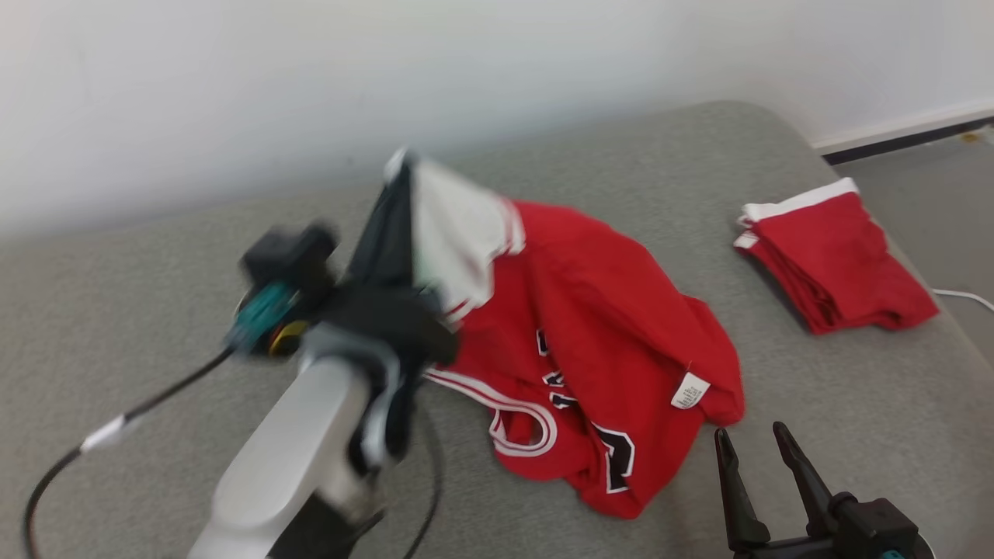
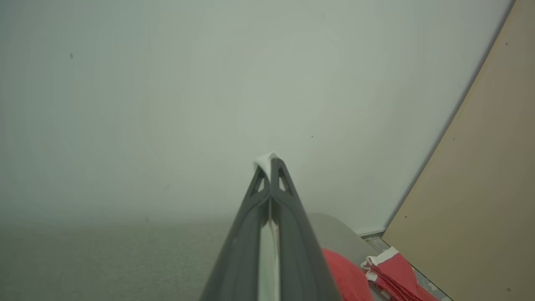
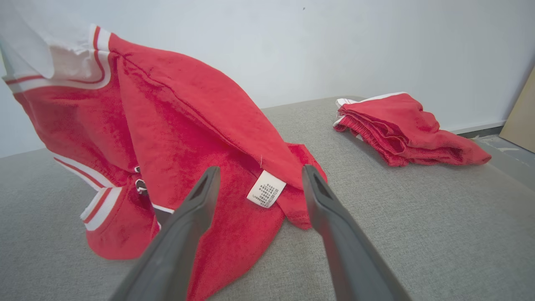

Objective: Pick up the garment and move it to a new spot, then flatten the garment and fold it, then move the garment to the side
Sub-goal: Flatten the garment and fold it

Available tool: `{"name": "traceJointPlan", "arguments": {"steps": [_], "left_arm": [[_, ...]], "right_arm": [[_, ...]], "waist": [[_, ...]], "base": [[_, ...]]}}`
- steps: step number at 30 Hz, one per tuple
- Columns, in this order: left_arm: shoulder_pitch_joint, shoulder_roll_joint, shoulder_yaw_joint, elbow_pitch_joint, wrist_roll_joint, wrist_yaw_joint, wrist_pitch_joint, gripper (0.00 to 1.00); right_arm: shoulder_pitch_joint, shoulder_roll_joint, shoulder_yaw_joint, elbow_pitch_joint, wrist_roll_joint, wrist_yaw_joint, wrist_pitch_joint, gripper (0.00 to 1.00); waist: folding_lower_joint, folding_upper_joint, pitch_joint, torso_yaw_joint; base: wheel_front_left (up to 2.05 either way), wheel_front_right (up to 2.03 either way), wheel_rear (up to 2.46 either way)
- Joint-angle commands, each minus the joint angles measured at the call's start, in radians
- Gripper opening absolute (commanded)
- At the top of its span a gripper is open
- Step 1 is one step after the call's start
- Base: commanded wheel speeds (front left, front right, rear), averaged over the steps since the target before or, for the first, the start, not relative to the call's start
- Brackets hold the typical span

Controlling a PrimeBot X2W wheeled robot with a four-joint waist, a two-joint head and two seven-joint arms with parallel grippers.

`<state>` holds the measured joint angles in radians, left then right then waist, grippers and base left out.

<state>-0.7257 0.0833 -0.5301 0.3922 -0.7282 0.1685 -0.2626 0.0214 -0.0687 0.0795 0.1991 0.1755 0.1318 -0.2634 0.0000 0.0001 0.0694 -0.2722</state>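
Observation:
The garment point(image 1: 606, 326) is a red jersey with white trim, black lettering and a white care label point(image 3: 266, 189). One white-trimmed edge is lifted off the grey cushion while the rest drapes down onto it. My left gripper point(image 1: 400, 167) is shut on that raised white edge; in the left wrist view white cloth shows pinched between the closed fingers point(image 2: 269, 161). My right gripper point(image 1: 749, 436) stands open low at the front right, just short of the garment's near hem, with the label showing between its fingers point(image 3: 200, 196).
A second red garment point(image 1: 835, 260), folded, with a white band, lies at the right end of the grey cushion point(image 1: 155, 334). A white wall runs behind. A white cable point(image 1: 967, 296) lies past the cushion's right edge, and a tan board point(image 2: 480, 167) leans against the wall.

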Motion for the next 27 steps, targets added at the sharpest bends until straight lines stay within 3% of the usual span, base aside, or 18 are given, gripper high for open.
{"name": "traceJointPlan", "arguments": {"steps": [1, 8, 15, 22, 27], "left_arm": [[0.055, 0.029, 0.022, -0.002, -0.012, 0.007, -0.003, 0.0], [0.332, 0.122, 0.134, -0.15, -0.032, 0.029, -0.003, 0.0], [0.524, 0.153, 0.207, -0.37, -0.007, 0.085, -0.003, 0.0], [0.655, 0.183, 0.216, -0.578, 0.021, 0.167, 0.026, 0.0], [0.652, 0.189, 0.207, -0.6, 0.01, 0.17, 0.057, 0.0]], "right_arm": [[-0.007, 0.003, -0.001, -0.005, -0.002, -0.003, -0.001, 1.0], [-0.004, -0.004, -0.004, -0.011, -0.009, -0.003, -0.001, 1.0], [-0.008, -0.014, 0.007, -0.012, -0.011, -0.003, -0.001, 1.0], [-0.007, -0.02, 0.027, -0.006, -0.003, -0.003, -0.001, 1.0], [-0.01, -0.019, 0.029, -0.005, 0.003, -0.003, -0.001, 1.0]], "waist": [[0.0, -0.0001, 0.032, 0.051], [0.0, -0.0001, 0.046, 0.13], [0.0, -0.0001, 0.041, 0.181], [0.0, -0.0001, 0.035, 0.18], [0.0, -0.0001, 0.038, 0.16]], "base": [[0.0, 0.0, 0.0], [0.0, 0.0, 0.0], [0.0, 0.0, 0.0], [0.0, 0.0, 0.0], [0.0, 0.0, 0.0]]}}
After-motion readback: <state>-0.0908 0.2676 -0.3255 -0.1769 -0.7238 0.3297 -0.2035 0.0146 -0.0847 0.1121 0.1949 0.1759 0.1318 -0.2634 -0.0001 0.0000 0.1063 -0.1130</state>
